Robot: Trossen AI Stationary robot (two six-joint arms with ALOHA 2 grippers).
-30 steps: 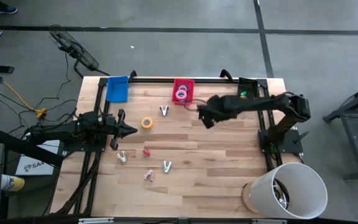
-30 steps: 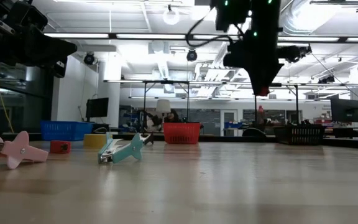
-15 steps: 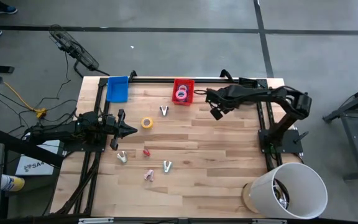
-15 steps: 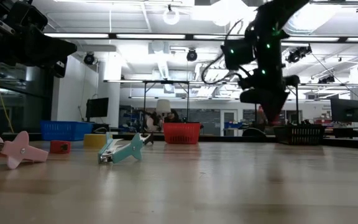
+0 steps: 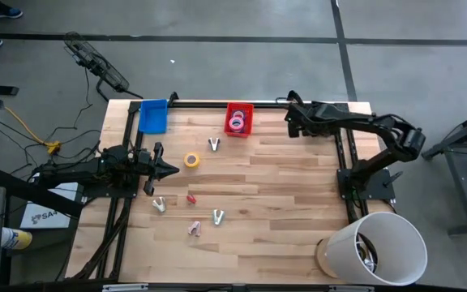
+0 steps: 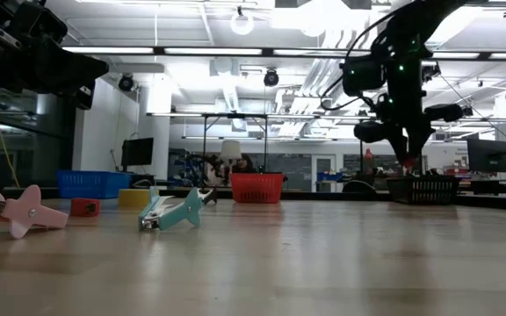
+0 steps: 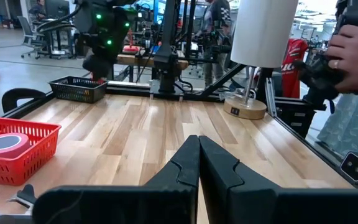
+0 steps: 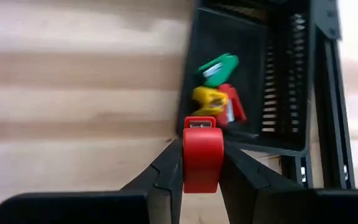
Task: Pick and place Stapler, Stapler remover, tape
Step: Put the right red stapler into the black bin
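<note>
My right gripper (image 8: 202, 148) (image 5: 292, 125) hangs over the table's far right part, just beside the black basket (image 8: 253, 81) (image 6: 424, 188), shut on a small red stapler (image 8: 202, 163). Green, yellow and red staplers (image 8: 216, 93) lie in that basket. My left gripper (image 7: 199, 163) (image 5: 170, 169) waits shut at the table's left. The yellow tape roll (image 5: 191, 160) lies flat on the wood. Pink and blue tape rolls (image 5: 237, 122) sit in the red basket (image 5: 246, 108). Several staple removers (image 5: 214, 144) (image 5: 217, 216) and a tiny red stapler (image 5: 190, 197) lie on the table. My right gripper pinches the small red stapler's body (image 8: 202, 177) between its two fingers (image 8: 169, 171), one on each long side. The fingers come from above, pointing down. The stapler is lifted clear of the table, one end poking out past the fingertips (image 6: 408, 161).
A blue basket (image 5: 153, 115) stands at the far left corner. A white lamp (image 5: 383, 243) stands at the table's near right corner. A person's hand (image 7: 353, 50) shows beyond the table's near side. Bare wood (image 5: 282, 195) lies across the table's middle and right.
My right gripper has carried the red stapler from beside the red basket toward the table's right and far edge, and lower, ending beside the black basket. It has stayed shut on the stapler.
</note>
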